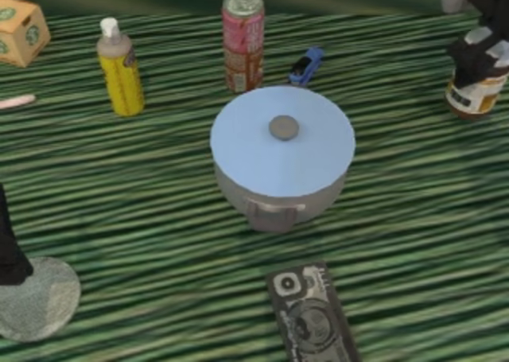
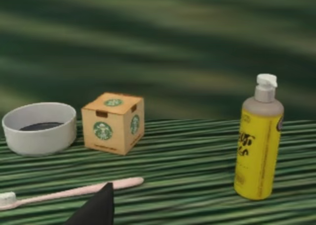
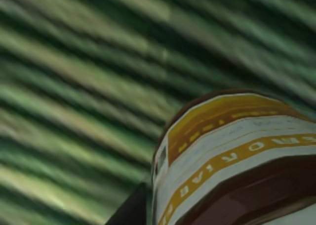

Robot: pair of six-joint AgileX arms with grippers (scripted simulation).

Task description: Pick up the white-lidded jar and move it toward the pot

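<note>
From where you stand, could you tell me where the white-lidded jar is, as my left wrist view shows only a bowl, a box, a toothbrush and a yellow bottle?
Observer: The white-lidded jar stands at the table's far right, with the right gripper directly over its lid.
Operator: And where is the pot?
Observer: The pot sits mid-table, left of the jar, with its pale-blue lid on.
Operator: Is anything between them?
Observer: Only bare green mat; a blue toy car and a pink can stand behind the pot.
</note>
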